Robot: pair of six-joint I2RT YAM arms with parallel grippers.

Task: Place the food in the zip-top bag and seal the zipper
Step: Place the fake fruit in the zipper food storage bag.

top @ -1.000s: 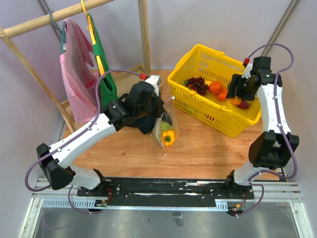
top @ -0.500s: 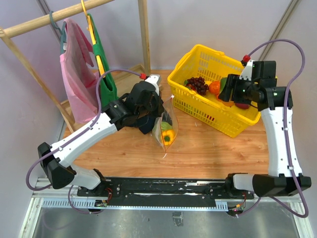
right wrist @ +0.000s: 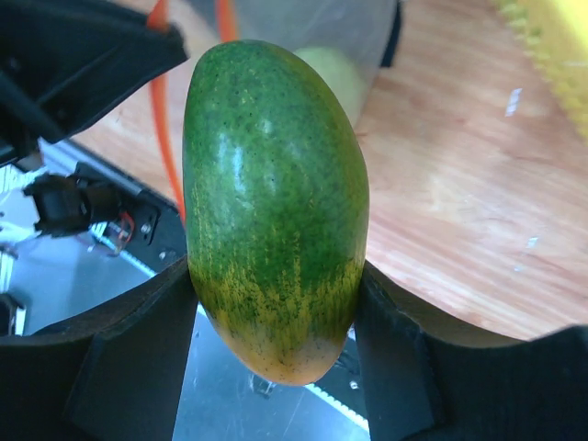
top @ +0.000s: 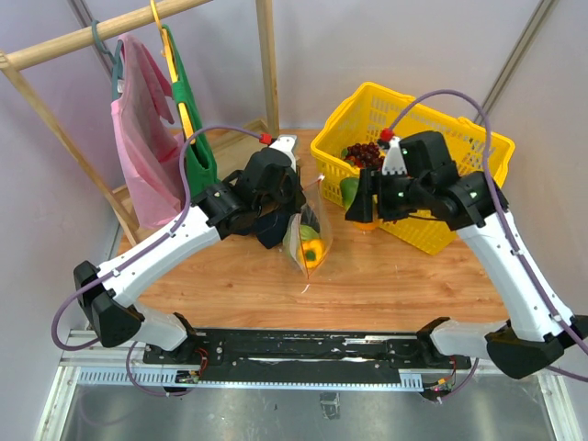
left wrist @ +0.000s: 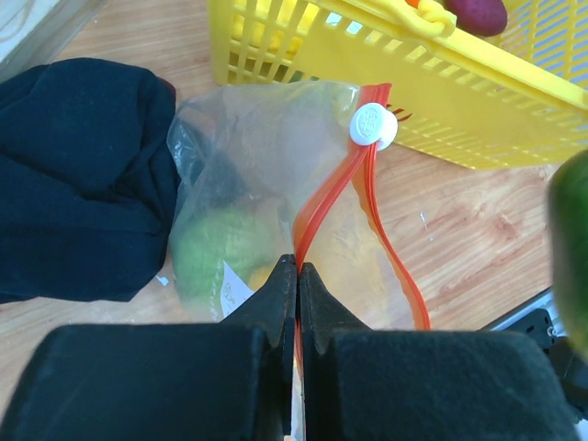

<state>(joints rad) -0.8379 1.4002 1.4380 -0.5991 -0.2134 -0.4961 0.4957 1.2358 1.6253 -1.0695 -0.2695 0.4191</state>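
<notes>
The left fingers (left wrist: pixel 285 303) are pressed together on the edge of the clear bag (top: pixel 314 231), pinching one side of its orange-red zip strip (left wrist: pixel 329 188). They hold the bag up off the tabletop (top: pixel 386 276) with its mouth open. In the left wrist view the two halves of the strip part from each other. One runs from the fingers up to a white round tab (left wrist: pixel 372 126), and the other curves away towards the right. Inside the bag lie a pale green fruit (left wrist: pixel 216 253) and a yellow pepper (top: pixel 313 254). A dark cloth (left wrist: pixel 83 175) is bunched just beside the bag on its left.

The right fingers (right wrist: pixel 138 367) are clamped on a mango (right wrist: pixel 271 211), one finger against each long side. It stands on end between them, dark green over most of its skin and yellow-orange at the end nearest the wrist camera. The mango hangs above the tabletop between the yellow basket (top: pixel 432 230) and the bag, near the bag's open mouth and not touching it. In the right wrist view the zip strip and the pale green fruit show behind it.

The basket stands at the back right of the tabletop. It holds a bunch of dark grapes (top: pixel 363 152), and a sweet potato (left wrist: pixel 473 14) shows at its far side in the left wrist view. A wooden rack (top: pixel 266 55) at the back left carries a pink bag (top: pixel 138 138) and a green bag (top: pixel 188 129).
</notes>
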